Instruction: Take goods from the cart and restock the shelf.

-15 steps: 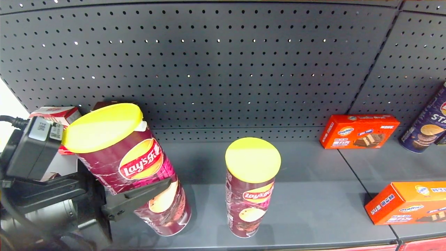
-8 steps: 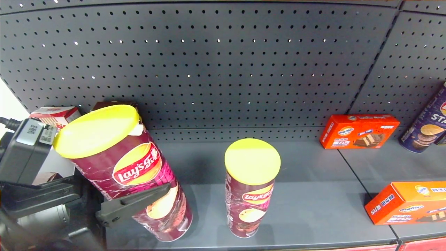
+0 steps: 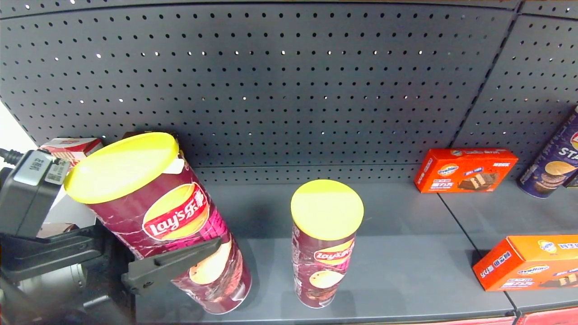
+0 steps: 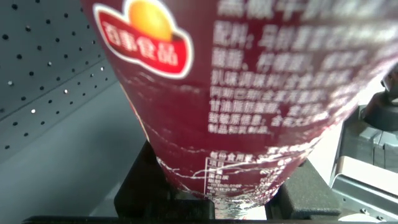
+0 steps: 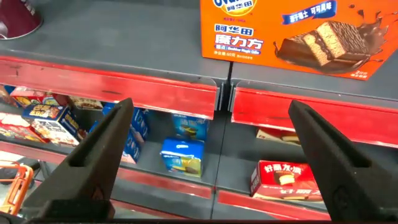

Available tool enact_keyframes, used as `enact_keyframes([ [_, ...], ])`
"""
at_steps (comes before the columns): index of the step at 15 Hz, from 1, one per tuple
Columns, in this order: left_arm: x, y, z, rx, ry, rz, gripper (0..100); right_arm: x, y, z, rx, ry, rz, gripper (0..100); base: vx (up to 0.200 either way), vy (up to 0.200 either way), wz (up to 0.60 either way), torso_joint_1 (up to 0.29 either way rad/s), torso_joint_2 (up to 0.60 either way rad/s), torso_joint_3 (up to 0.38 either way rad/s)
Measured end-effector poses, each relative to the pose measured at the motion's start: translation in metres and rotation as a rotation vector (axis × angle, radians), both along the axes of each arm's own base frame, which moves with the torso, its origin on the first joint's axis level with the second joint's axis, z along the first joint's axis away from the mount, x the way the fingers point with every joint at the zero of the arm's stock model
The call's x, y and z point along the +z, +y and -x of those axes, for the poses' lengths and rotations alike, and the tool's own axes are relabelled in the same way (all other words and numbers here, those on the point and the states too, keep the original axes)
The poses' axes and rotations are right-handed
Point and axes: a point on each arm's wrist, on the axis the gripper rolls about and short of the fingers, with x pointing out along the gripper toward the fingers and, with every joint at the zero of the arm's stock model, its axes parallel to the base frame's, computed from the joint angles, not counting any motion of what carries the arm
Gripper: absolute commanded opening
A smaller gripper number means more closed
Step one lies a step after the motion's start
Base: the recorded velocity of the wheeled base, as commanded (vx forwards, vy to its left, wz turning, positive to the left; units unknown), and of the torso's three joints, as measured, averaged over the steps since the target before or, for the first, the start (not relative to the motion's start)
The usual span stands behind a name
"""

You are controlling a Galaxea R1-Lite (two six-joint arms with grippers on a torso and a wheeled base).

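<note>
My left gripper [image 3: 194, 243] is shut on a maroon chips can [image 3: 167, 216] with a yellow lid, at the left end of the grey shelf [image 3: 406, 271]. The can leans with its lid toward the left and its base low over the shelf's front part; I cannot tell whether it touches. In the left wrist view the can [image 4: 236, 93] sits between the dark fingers [image 4: 140, 193]. A second, matching can [image 3: 325, 243] stands upright to its right, apart from it. My right gripper [image 5: 214, 168] is open, with nothing in it, before the shelf's red front strip [image 5: 155, 87].
Orange boxes lie at the back right [image 3: 465, 169] and front right [image 3: 528, 262]. A dark blue can [image 3: 553, 162] stands far right. A red-white box [image 3: 72, 149] sits behind the held can. A pegboard wall [image 3: 289, 90] backs the shelf. Lower shelves hold several packs [image 5: 183, 155].
The held can has shifted slightly left and down, leaning a little more. The upright can and the boxes have stayed put.
</note>
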Motion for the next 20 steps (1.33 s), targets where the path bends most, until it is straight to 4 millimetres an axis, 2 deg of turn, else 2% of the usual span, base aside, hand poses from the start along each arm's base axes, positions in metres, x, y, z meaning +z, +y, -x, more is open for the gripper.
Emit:
enact_keyframes([
  [7, 0.02, -0.006, -0.016, 0.011, 0.044, -0.019, 0, 0.0, 0.0, 0.0, 0.0, 0.001, 0.0, 100, 0.0, 0.0, 0.0, 0.0, 0.0, 0.0],
  [11, 0.041, -0.014, -0.037, 0.024, 0.059, -0.027, 0, 0.0, 0.0, 0.0, 0.0, 0.0, 0.0, 100, 0.0, 0.0, 0.0, 0.0, 0.0, 0.0],
  [13, 0.045, -0.016, -0.048, 0.018, 0.055, -0.033, 0, 0.0, 0.0, 0.0, 0.0, 0.001, 0.0, 100, 0.0, 0.0, 0.0, 0.0, 0.0, 0.0],
  [20, 0.029, -0.037, -0.107, 0.006, 0.054, -0.115, 0, 0.0, 0.0, 0.0, 0.0, 0.001, -0.001, 100, 0.0, 0.0, 0.0, 0.0, 0.0, 0.0],
])
